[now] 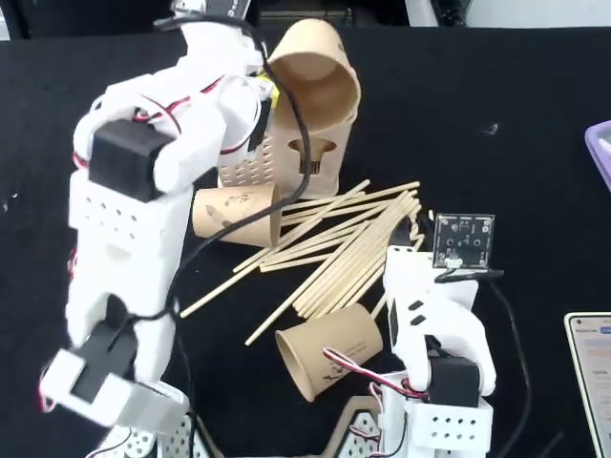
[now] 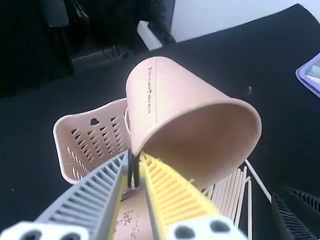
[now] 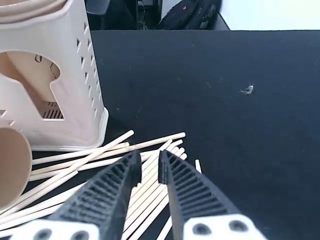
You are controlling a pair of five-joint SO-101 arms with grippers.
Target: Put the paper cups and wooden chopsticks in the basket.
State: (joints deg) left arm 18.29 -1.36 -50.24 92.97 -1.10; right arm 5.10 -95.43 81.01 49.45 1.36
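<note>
My left gripper is shut on the rim of a tan paper cup, holding it tilted over the beige basket; the same cup hangs above the basket in the high view. Another cup shows inside through the basket's handle hole. Two more cups lie on their sides beside a loose pile of wooden chopsticks. My right gripper hovers over the chopsticks, open by a narrow gap, nothing between its fingers.
The black table has free room at the back right. A purple container sits at the right edge and a flat device lies at the near right. The right arm stands at the front.
</note>
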